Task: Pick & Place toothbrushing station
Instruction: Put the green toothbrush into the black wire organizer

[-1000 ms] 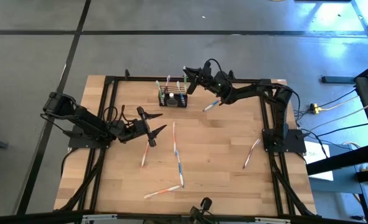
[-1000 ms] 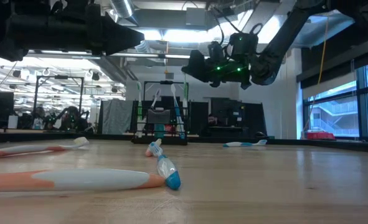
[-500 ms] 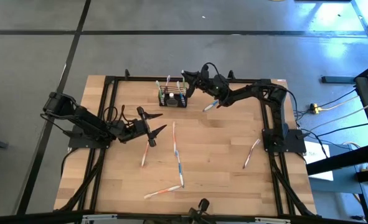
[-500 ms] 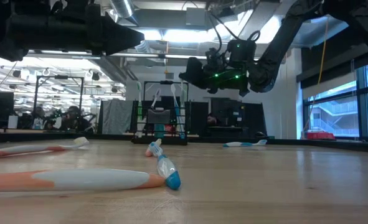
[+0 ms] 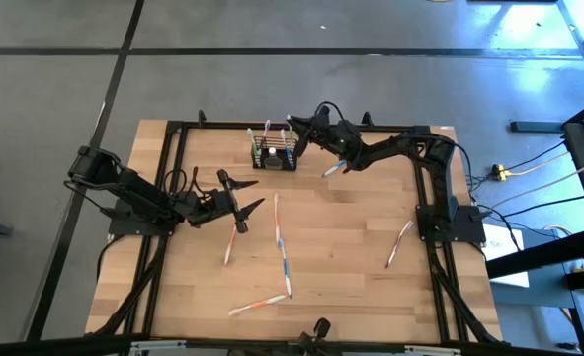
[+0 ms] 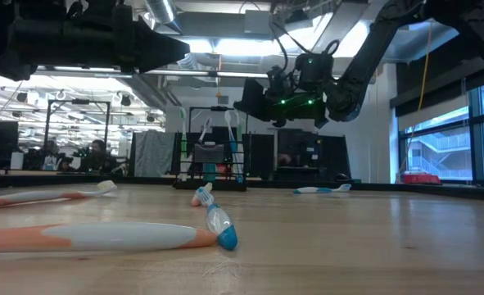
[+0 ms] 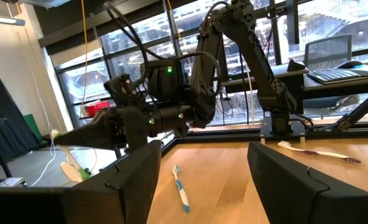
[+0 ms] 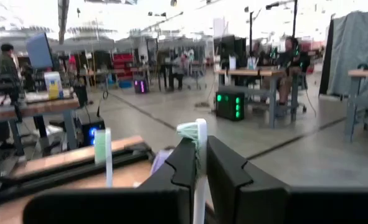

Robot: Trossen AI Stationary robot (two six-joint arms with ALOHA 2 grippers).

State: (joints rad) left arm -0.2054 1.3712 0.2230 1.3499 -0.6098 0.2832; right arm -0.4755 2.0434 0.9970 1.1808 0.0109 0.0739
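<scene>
I have the right jaws (image 5: 293,123) up above the desk (image 5: 351,247), just beside the black wire basket (image 5: 275,156) at the far edge; they are clenched, the two fingers (image 8: 187,163) nearly touching, and a white toothbrush (image 8: 200,155) with a pale green head stands right at their tips; I cannot tell whether they actually grip it or only sit in front of it; the basket itself stands upright on the desk, below and slightly to one side of these jaws, with several brushes sticking up out of it; from the low camera the basket (image 6: 211,156) sits far back on the desk, and the right arm's head hangs over it with green lights on

My left jaws (image 5: 244,202) are released, spread wide and holding nothing, hovering over the middle of the desk well away from the basket; an orange and white toothbrush (image 5: 233,240) lies just under and beyond their tips; a long white one with blue ends (image 5: 283,245) lies a little past them; another orange one (image 5: 258,304) lies near the front edge; a blue one (image 5: 335,167) lies on the desk beneath the right arm, and one more (image 5: 399,243) lies off by the right arm's base
</scene>
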